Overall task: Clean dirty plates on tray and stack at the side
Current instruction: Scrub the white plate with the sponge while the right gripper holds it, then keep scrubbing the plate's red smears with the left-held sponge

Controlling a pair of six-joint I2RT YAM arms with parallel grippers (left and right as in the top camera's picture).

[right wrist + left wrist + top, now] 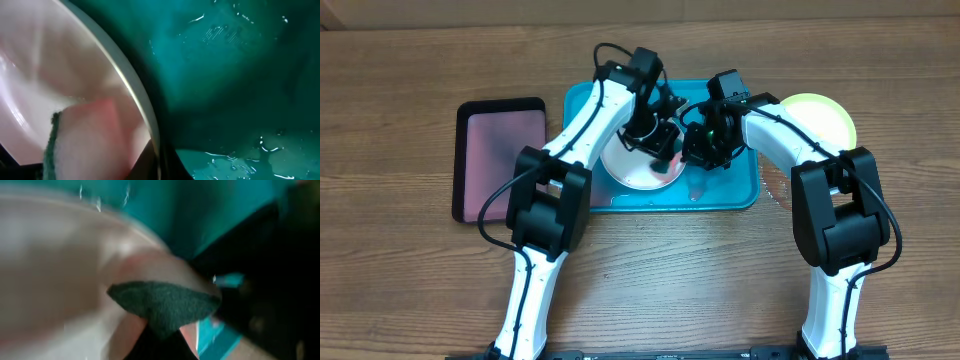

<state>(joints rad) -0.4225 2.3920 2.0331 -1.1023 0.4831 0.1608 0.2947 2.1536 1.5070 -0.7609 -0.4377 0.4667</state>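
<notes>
Sponge [165, 305] on the white plate [625, 172], inside the tray [735, 195].
Our left tool [665, 160] pinches the sponge for wiping; our right tool [697, 163], pressed together, seems to nip the rim so the plate cannot slide.

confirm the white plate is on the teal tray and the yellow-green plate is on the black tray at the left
No. The yellow-green plate is not on the black tray; the overhead view shows it on the table beyond the teal tray's right end. The white plate is on the teal tray.
</notes>
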